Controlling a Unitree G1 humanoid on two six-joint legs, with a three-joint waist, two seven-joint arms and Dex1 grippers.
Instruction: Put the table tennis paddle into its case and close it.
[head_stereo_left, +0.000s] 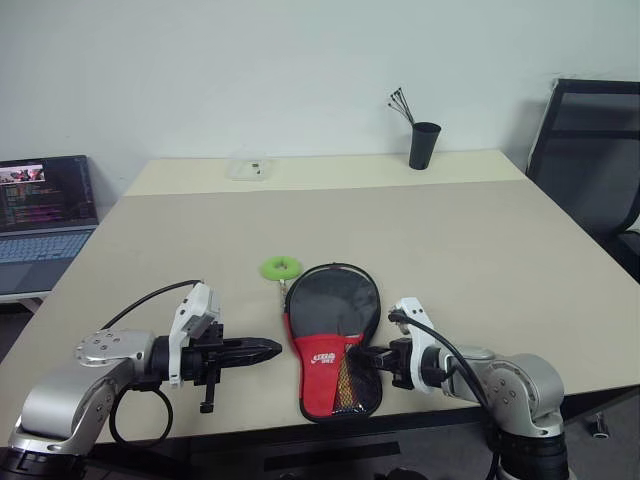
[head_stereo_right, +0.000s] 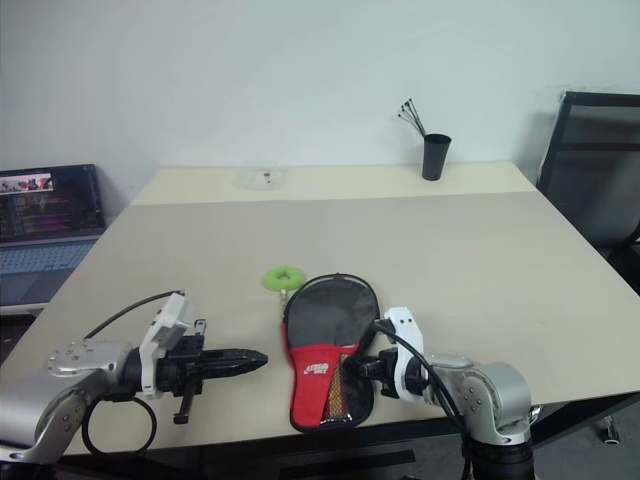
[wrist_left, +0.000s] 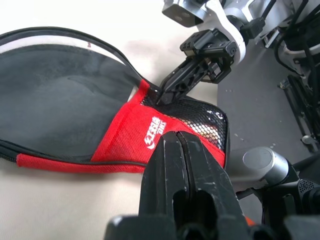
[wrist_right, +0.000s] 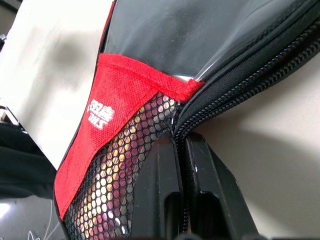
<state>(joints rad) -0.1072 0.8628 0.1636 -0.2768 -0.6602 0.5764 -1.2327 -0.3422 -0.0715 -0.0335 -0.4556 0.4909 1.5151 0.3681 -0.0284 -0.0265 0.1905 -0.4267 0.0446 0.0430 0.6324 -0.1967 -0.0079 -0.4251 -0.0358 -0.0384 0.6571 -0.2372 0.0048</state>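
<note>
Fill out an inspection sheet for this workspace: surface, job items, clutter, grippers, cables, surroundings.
Surface: beige table, bare around the work.
Job's things: case lies flat near the front edge, red panel and mesh pocket toward the robot; zip looks part open along the right side. Paddle not clearly visible. Green ring tag beside the case's top.
Clutter: black cup with sticks, clear plastic item at the far edge.
Grippers: left gripper shut, left of the case, apart from it; right gripper shut at the case's right zip edge.
Cables: black cable loops on both arms.
Surroundings: laptop at left, chair at right.
</note>
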